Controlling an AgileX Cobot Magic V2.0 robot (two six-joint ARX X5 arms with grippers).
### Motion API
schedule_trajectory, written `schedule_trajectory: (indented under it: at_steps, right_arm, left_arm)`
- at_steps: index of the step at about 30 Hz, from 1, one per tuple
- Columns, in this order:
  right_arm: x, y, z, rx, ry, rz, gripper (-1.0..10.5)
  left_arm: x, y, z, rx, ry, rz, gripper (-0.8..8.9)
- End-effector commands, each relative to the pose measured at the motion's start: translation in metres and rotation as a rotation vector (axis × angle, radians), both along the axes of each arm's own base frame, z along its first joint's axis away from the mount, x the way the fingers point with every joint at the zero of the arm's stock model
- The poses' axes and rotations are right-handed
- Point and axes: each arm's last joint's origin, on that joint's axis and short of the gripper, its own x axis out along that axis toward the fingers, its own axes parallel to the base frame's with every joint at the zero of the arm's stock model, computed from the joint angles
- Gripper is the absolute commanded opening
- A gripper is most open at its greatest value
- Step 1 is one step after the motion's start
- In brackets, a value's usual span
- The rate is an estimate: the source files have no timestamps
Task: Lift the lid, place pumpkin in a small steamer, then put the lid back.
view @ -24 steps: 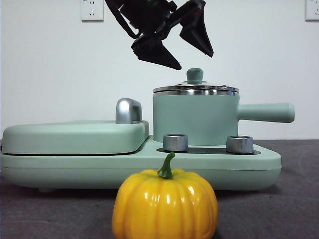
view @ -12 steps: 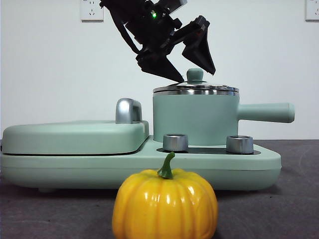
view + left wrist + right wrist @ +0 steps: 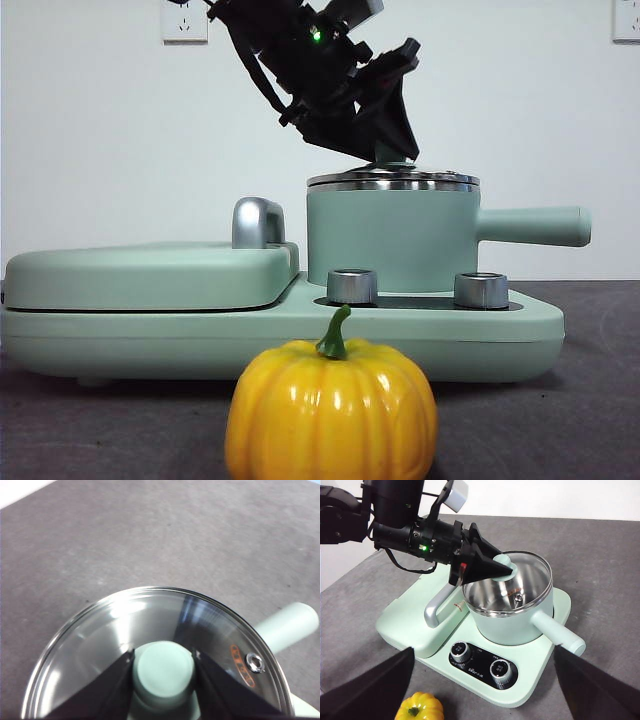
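Note:
The lid point(image 3: 392, 181) sits on the small steamer point(image 3: 390, 240), whose long handle points right. My left gripper point(image 3: 385, 150) reaches down from above, and its jaws press both sides of the lid's mint-green knob point(image 3: 164, 670). The see-through lid point(image 3: 100, 640) fills the lower half of the left wrist view. The right wrist view shows the left gripper point(image 3: 502, 567) on the lid point(image 3: 525, 577) of the steamer point(image 3: 510, 625). The pumpkin point(image 3: 330, 410) stands on the table in front of the appliance, also in the right wrist view point(image 3: 419, 707). My right gripper point(image 3: 484, 650) is open and empty, high above the table's front.
The steamer stands on a mint-green appliance base point(image 3: 520, 330) with two steel dials point(image 3: 352, 286) point(image 3: 481, 290). A wide flat griddle cover point(image 3: 150, 275) with a chrome handle point(image 3: 257, 222) takes up its left part. A white wall stands behind.
My left gripper came down to the right from above the pot and its open jaws closed around the lid's knob. The lid, steamer and pumpkin have not moved.

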Motion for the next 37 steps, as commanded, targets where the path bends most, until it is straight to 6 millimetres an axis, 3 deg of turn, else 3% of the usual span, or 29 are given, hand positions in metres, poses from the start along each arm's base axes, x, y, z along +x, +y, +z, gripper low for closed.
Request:
schedule_trajectory:
  at_steps: [1,11,18,25,32,37]
  right_arm:
    - [-0.001,0.000,0.005,-0.003,-0.022,0.008,4.4]
    - [-0.001,0.000,0.005,-0.004,-0.022,0.004,4.4]
    - [-0.001,0.001,0.008,0.011,0.004,0.016,4.4]
    - [0.011,0.006,0.018,0.014,0.113,0.084,4.4]
    - [0.036,0.026,0.023,-0.008,0.230,0.218,4.4]
    - [0.056,0.058,0.011,-0.110,0.331,0.302,4.4]
  left_arm:
    - [0.003,-0.008,-0.003,0.012,-0.008,0.003,0.90]
    - [0.000,-0.005,0.011,-0.023,-0.028,0.011,0.59]
    - [-0.008,0.003,0.037,-0.090,-0.050,0.033,0.59]
    - [-0.020,0.020,0.070,-0.137,-0.117,0.041,0.59]
    - [-0.030,0.050,0.096,-0.142,-0.134,0.086,0.58]
    - [-0.033,0.078,0.109,-0.122,-0.137,0.140,0.57]
